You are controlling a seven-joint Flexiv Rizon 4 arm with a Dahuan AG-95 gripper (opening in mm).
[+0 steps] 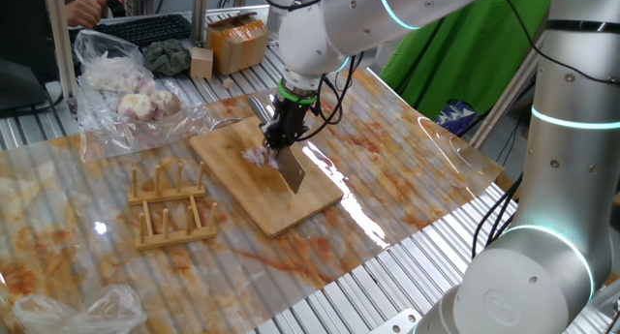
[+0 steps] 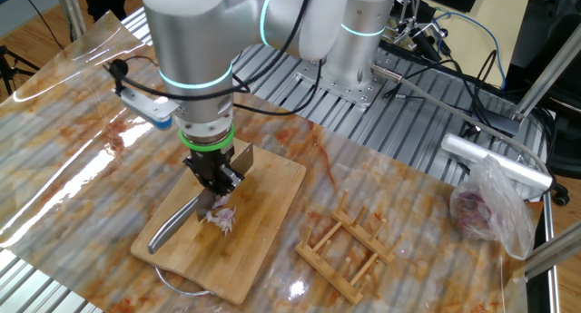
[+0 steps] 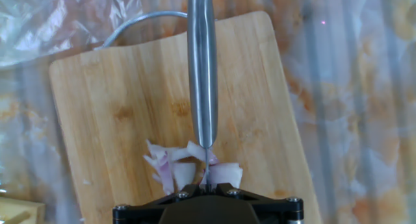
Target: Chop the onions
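**Knife down on the onion pile, mid-chop**

The black two-finger gripper (image 1: 282,133) points straight down over the light bamboo cutting board (image 1: 315,200), jaws clamped tight on a steel kitchen knife (image 3: 202,74). In the hand view the knife's long metal handle runs up the board's middle; in one fixed view the flat blade (image 1: 293,169) angles down onto the board.

The pale pink-and-white cut onion pieces (image 3: 170,166) lie in a small loose cluster near the board's centre, right under the gripper, with the knife cutting through them. Several slices are already apart, so chopping looks well under way, probably in a downstroke.

Off the board: a wooden peg rack (image 1: 170,206) beside it, and a clear plastic bag of whole bulbs (image 1: 124,85) further back.

Next move probably calls for lifting the blade clear, shifting slightly across the pile, and pressing down again. Pieces may stick to the blade or scatter.
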